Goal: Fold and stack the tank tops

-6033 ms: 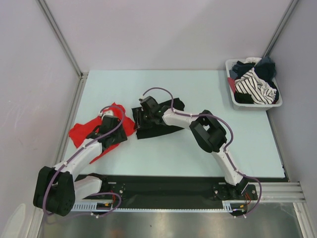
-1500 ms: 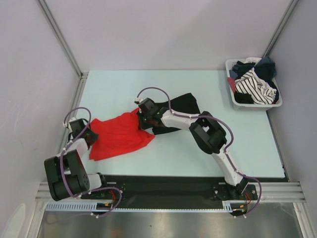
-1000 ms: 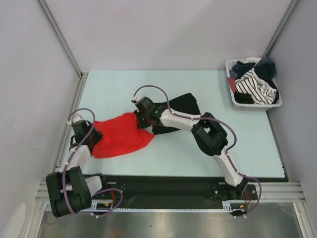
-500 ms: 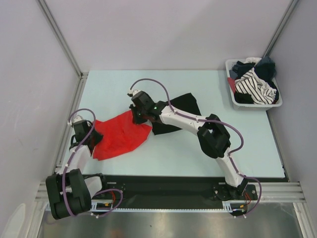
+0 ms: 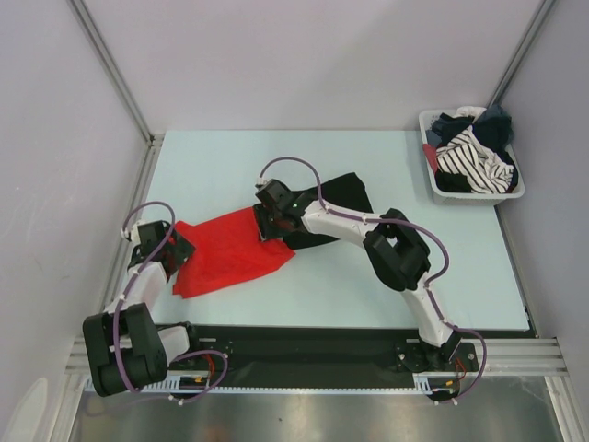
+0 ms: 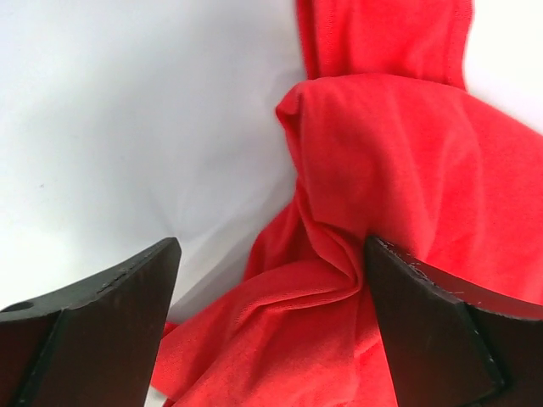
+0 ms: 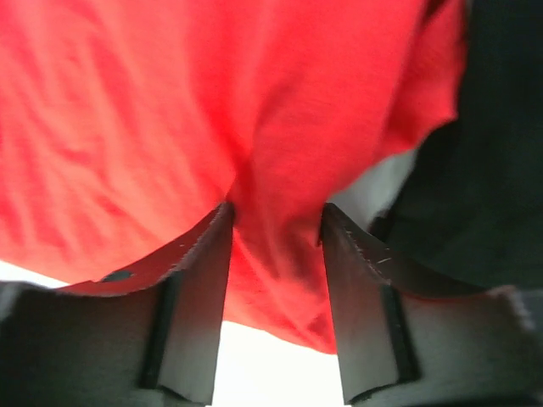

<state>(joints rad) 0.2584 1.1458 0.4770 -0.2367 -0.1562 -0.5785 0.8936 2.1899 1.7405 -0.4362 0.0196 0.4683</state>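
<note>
Nothing folded yet: red tank top (image 5: 230, 253) laid out on bench (image 5: 368, 285), black tank top (image 5: 342, 196) rumpled against it; left claw (image 6: 271, 248) spread, right claw (image 7: 276, 212) straddling red, grip unclear.

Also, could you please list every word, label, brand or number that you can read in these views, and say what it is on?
No readable text in any view.
The red tank top and the black tank top are plain, with no print or tag showing.
The white basket shows no label, and the striped garment in it bears only stripes.
</note>
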